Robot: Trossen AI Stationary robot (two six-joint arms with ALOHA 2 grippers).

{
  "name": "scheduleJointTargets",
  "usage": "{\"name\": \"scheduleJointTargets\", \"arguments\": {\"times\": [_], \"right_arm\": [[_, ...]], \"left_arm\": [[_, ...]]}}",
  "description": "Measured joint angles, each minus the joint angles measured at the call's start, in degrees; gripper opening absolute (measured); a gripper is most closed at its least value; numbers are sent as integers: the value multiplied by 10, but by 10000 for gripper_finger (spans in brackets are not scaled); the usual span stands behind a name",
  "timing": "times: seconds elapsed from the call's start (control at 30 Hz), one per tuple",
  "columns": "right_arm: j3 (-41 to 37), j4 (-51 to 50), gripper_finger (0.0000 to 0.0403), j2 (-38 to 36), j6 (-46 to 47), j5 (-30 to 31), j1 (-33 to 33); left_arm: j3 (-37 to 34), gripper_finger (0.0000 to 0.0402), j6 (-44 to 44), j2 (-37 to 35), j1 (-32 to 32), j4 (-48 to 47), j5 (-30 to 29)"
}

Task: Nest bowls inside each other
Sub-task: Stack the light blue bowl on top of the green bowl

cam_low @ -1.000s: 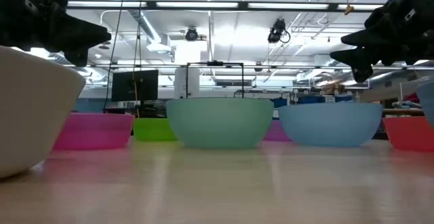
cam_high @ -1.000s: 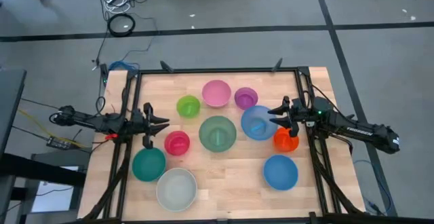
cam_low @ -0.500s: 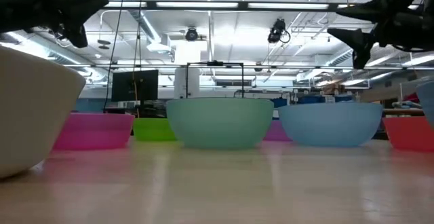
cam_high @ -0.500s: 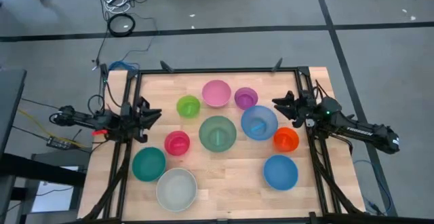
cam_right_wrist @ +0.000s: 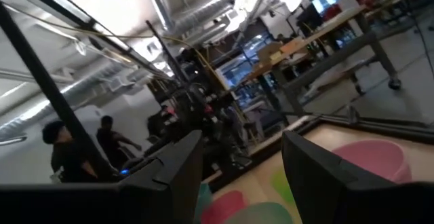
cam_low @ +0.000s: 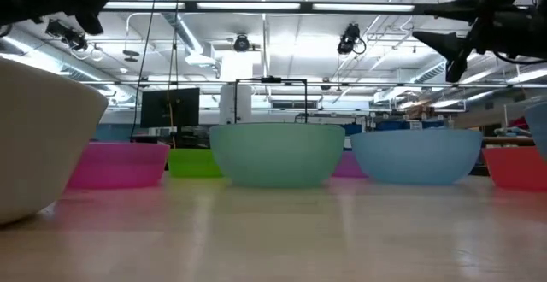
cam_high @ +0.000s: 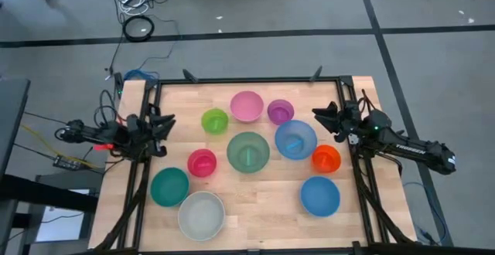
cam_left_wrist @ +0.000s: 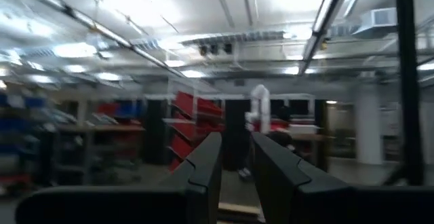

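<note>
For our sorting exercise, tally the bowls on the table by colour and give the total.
Pink bowl: 1
Purple bowl: 1
Lime bowl: 1
Sage bowl: 1
Blue bowls: 2
Orange bowl: 1
Magenta bowl: 1
Teal bowl: 1
White bowl: 1
Total: 10

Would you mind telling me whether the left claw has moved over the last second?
Yes. In the high view the left claw has drawn back from the magenta bowl, toward the table's left edge.

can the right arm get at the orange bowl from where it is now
Probably yes. The right gripper hangs empty with fingers apart just off the orange bowl, which sits uncovered at the right edge beside the light blue bowl; nothing lies between.
</note>
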Motion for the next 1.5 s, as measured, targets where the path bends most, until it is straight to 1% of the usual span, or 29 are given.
{"name": "scheduleJointTargets", "arguments": {"times": [0.1, 0.2, 0.3, 0.4, 0.47, 0.57, 0.63, 0.67, 0.73, 0.8, 0.9, 0.97, 1.03, 1.1, 1.13, 1.23, 1.27, 1.33, 1.37, 1.43, 1.5], "right_arm": [[0, -2, 190, 0, 1, 2, 0], [1, -7, 190, 0, 14, 15, -2], [1, -6, 190, 0, -2, 35, -2], [1, -5, 190, 0, 5, 35, -1], [1, -5, 190, 0, 5, 34, 0], [2, -1, 190, 0, 21, -6, 0], [3, 21, 190, 0, 13, -19, -1], [12, 28, 189, 1, -5, -20, -1], [58, 1, 183, 7, -66, -25, 11], [126, -99, 171, 31, -154, -12, 34], [244, -281, 154, 119, -275, 79, 74], [326, -373, 147, 199, -314, 142, 100], [404, -480, 144, 285, -317, 190, 125], [483, -605, 144, 378, -278, 239, 148], [518, -675, 144, 424, -241, 274, 159], [600, -890, 144, 546, -71, 410, 177], [619, -952, 144, 578, -23, 431, 181], [640, -1057, 144, 626, 72, 441, 191], [646, -1081, 145, 642, 106, 431, 197], [648, -1095, 149, 659, 140, 401, 208], [648, -1086, 155, 666, 151, 364, 217]], "left_arm": [[28, 85, 39, 25, 0, -2, -11], [63, 85, 72, 66, 0, -7, -26], [110, 85, 82, 121, 0, -52, -49], [167, 86, 80, 190, 0, -117, -59], [213, 88, 76, 239, 0, -172, -65], [292, 91, 52, 318, 0, -282, -66], [356, 92, 30, 370, 0, -390, -66], [394, 93, 19, 397, 3, -452, -68], [477, 93, -14, 456, 15, -569, -67], [564, 93, -58, 517, 31, -696, -48], [680, 93, -130, 615, 65, -847, 0], [738, 93, -200, 677, 95, -929, 25], [778, 92, -270, 732, 125, -986, 35], [792, 92, -328, 776, 148, -1028, 35], [792, 92, -350, 792, 157, -1039, 36], [779, 92, -359, 824, 177, -1038, 38], [773, 92, -352, 830, 181, -1035, 38], [764, 92, -331, 831, 185, -1012, 38], [761, 92, -323, 829, 187, -1005, 43], [759, 92, -311, 821, 191, -998, 52], [759, 92, -302, 810, 193, -992, 53]]}}
